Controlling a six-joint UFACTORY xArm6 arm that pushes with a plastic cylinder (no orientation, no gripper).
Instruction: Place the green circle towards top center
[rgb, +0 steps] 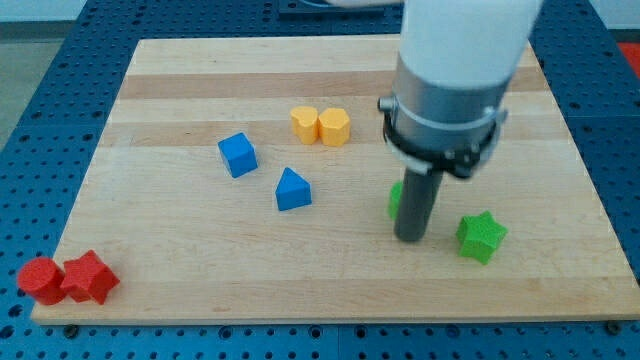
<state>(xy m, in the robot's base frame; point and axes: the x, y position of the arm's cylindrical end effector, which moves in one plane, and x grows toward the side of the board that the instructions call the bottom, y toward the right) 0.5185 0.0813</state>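
The green circle lies right of the board's middle; only its left edge shows, the rest is hidden behind my rod. My tip rests on the board just below and right of that block, touching or nearly touching it. A green star lies to the right of my tip, a short gap away.
Two yellow blocks, a hexagon and a heart, sit side by side above the middle. A blue cube and a blue triangle lie left of centre. Two red blocks sit at the wooden board's bottom-left corner.
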